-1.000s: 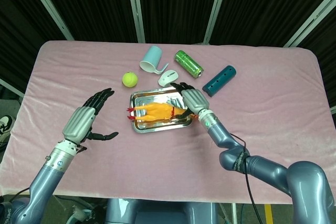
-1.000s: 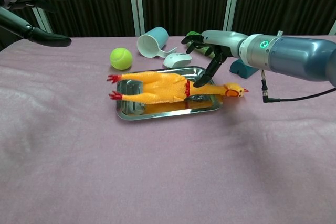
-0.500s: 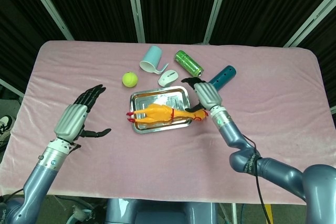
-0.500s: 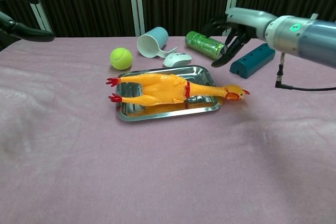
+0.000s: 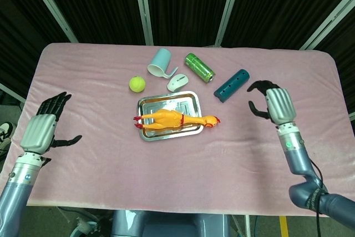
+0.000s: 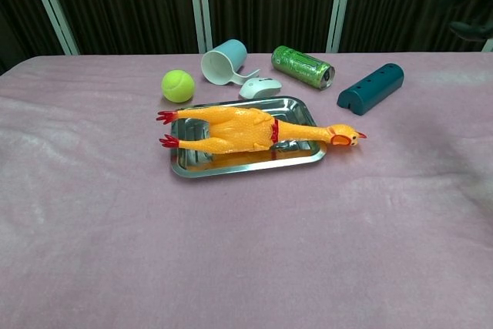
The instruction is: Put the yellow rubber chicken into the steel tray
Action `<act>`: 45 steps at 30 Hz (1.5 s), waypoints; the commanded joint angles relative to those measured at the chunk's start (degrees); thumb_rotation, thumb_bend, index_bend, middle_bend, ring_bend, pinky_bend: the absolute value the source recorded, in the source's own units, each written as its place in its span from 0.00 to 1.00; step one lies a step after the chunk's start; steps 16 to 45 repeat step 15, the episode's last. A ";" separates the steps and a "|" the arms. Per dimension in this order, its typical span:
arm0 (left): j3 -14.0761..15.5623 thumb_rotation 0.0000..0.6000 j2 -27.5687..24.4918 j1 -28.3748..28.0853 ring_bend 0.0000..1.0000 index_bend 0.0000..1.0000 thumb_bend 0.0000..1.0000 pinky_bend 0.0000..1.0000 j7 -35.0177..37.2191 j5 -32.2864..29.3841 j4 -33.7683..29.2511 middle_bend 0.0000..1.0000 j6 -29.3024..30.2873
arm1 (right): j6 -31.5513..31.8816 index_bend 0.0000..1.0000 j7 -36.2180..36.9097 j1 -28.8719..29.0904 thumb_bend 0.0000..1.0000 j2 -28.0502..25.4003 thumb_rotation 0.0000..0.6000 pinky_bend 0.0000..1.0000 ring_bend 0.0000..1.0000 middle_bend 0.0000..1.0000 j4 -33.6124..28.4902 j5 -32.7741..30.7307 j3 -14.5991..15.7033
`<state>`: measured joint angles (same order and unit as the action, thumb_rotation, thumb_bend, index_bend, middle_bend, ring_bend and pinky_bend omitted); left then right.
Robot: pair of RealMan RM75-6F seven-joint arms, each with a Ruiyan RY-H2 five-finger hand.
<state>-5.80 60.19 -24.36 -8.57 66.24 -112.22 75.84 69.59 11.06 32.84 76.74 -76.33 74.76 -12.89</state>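
Centrally on the pink-clothed table (image 5: 83, 87), the yellow rubber chicken (image 5: 166, 119) lies lengthwise in the steel tray (image 5: 166, 104): its body rests on the tray floor, its red feet reach the rim at 9 o'clock, and its neck and head overhang the rim at 3 o'clock, the beak above the cloth. The toy looks light, soft and compliant, probably squashing and flexing under pressure and somewhat slick; judged from its shape, the thick torso offers the surest hold, whereas the thin neck would bend. Around the tray stand a tennis ball (image 5: 137, 84) at 10 o'clock, a tipped pale-blue cup (image 5: 161, 62) and a white computer mouse (image 5: 177, 82) near 12 o'clock, a green drinks can (image 5: 199, 67) at 1 o'clock and a teal cylinder (image 5: 232, 85) at 2 o'clock. The right hand (image 5: 273, 105) hangs empty, well apart at 3 o'clock, fingers loosely curled but separated; the left hand (image 5: 44, 127) is likewise empty, fingers spread, far out at 9 o'clock. Compared with one second earlier, the right hand has left the chicken's neck and withdrawn sideways past the teal cylinder, the left hand has drawn back toward the table edge, and the chicken has stayed in the tray.
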 commanded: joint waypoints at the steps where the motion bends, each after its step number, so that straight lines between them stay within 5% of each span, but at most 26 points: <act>1: 1.88 1.00 -0.59 2.57 0.00 0.00 0.13 0.03 -0.52 0.97 0.58 0.00 2.36 | 4.97 0.30 -3.12 -5.05 0.42 -2.62 1.00 0.27 0.20 0.32 -1.60 2.67 3.86; 15: 7.40 1.00 0.17 11.12 0.00 0.00 0.13 0.01 2.67 10.22 3.67 0.00 10.02 | 18.20 0.22 -4.84 -18.01 0.42 -4.64 1.00 0.22 0.14 0.27 -6.89 6.96 10.71; 45: 7.40 1.00 0.17 11.12 0.00 0.00 0.13 0.01 2.67 10.22 3.67 0.00 10.02 | 18.20 0.22 -4.84 -18.01 0.42 -4.64 1.00 0.22 0.14 0.27 -6.89 6.96 10.71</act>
